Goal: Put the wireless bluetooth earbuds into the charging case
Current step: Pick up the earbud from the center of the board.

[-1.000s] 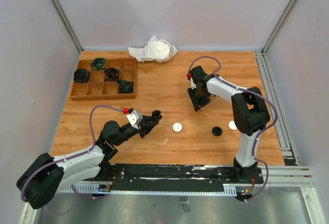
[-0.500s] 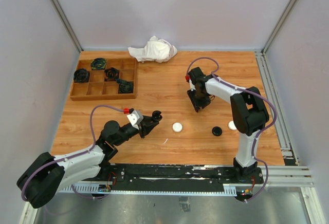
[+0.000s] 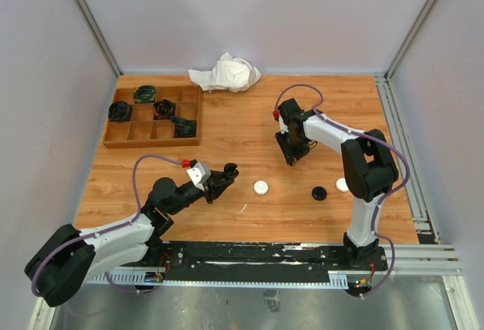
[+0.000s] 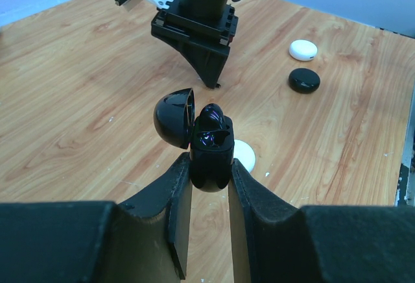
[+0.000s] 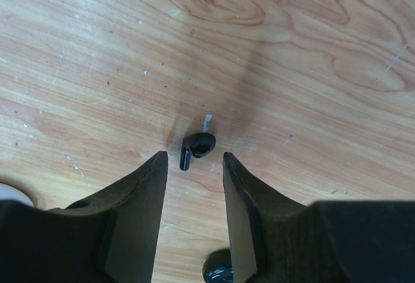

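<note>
Left wrist: left fingers (image 4: 176,200) clamp glossy black clamshell case (image 4: 211,148); right wrist: right fingers (image 5: 139,195) apart, flanking tiny stemmed black earbud (image 5: 198,145).

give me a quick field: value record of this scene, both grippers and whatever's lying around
left gripper: shut on the black charging case, lid flipped open
right gripper: open, fingers either side of a black earbud, not touching it
earbud rests on: table
loose on table: white round case, black round case, second white round case
far left: wooden tray with dark items
far edge: white cloth
</note>
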`<state>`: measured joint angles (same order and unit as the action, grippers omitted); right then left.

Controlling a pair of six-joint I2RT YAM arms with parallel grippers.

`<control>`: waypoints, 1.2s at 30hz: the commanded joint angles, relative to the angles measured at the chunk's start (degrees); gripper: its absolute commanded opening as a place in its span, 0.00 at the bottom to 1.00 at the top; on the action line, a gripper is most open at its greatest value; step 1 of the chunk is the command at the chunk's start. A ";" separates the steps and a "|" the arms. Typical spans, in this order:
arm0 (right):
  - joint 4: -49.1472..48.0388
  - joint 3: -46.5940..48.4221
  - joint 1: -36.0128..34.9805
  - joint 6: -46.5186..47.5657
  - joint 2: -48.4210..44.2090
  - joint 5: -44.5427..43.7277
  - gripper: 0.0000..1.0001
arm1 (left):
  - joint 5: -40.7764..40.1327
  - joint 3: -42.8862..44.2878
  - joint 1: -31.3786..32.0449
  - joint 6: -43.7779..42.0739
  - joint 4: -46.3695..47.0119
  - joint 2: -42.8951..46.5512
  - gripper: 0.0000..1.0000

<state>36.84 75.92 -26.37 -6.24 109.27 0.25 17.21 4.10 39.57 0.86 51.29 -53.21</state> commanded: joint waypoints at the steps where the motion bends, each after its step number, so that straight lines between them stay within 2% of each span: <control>1: -0.63 1.03 0.28 -2.62 -0.26 0.85 0.41 | 0.35 1.35 0.33 -0.16 2.02 -0.05 0.00; 13: -0.57 1.13 1.23 -5.31 1.80 0.24 0.34 | 0.45 1.29 0.33 0.01 1.90 0.34 0.00; 36: -3.61 -0.56 2.29 -4.88 4.00 1.41 0.30 | 0.35 0.87 0.33 0.57 2.96 0.63 0.00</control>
<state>34.54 76.01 -25.04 -10.72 110.80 1.34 17.21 4.10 39.57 1.28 51.33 -52.86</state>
